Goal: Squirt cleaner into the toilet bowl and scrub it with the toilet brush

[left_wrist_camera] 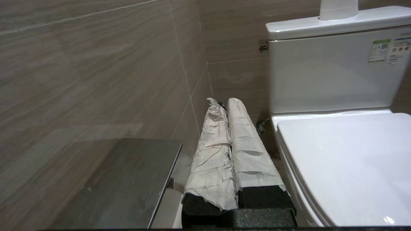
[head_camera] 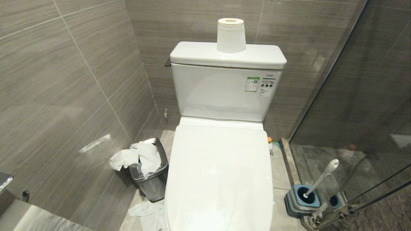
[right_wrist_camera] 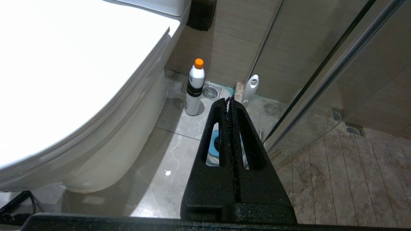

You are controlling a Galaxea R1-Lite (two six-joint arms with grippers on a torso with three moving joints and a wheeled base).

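While the toilet (head_camera: 220,179) sits lid-down ahead, my left gripper (left_wrist_camera: 228,102), fingers together and empty, hangs at its left side. My right gripper (right_wrist_camera: 229,101), likewise pressed together, hangs right of it, near the brush (head_camera: 322,176) in its holder (head_camera: 301,200).

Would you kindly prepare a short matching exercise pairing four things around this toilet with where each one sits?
Things:
1. paper roll
2. toilet brush
3. steel bin
4. orange-capped bottle

Places:
A. on the floor left of the toilet, stuffed with crumpled paper
B. on the tank lid
C. standing in a blue-grey holder by the glass partition
D. upright on the floor right of the toilet, near a drain

Pairs: 1-B, 2-C, 3-A, 4-D
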